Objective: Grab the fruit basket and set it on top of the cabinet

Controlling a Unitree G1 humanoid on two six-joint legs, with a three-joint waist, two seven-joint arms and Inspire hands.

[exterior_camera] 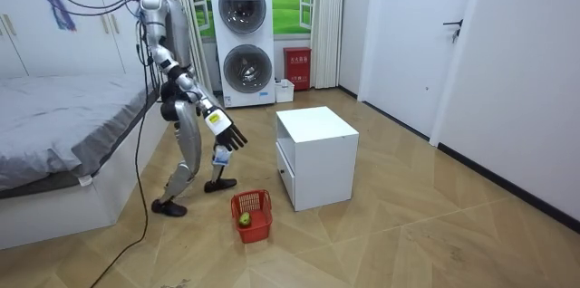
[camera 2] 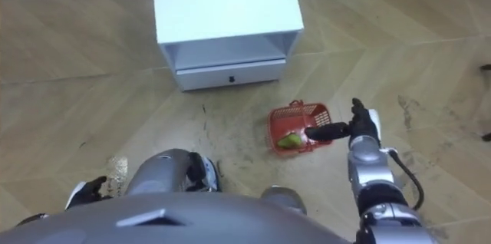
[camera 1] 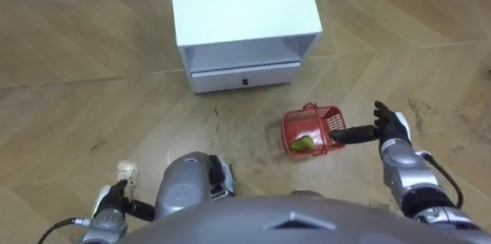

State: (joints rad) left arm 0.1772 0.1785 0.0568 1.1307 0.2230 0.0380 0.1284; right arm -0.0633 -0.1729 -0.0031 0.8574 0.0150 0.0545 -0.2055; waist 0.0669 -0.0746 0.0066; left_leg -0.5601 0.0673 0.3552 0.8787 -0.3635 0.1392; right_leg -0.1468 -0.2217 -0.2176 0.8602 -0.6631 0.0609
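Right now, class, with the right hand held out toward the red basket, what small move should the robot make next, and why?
Probably lower the right hand toward the rim of the basket. Its fingers are straight and hold nothing, and the room view shows it well above the basket, which sits on the floor by the white cabinet with a green fruit inside.

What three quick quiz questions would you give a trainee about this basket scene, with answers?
1. True or false: the red basket stands on top of the white cabinet.
2. What lies in the basket? A: a green fruit. B: a bottle. C: nothing.
3. Fill in: the ____ hand reaches toward the basket with straight fingers.

Key
1. False; it sits on the floor in front of the cabinet.
2. A.
3. The right hand.
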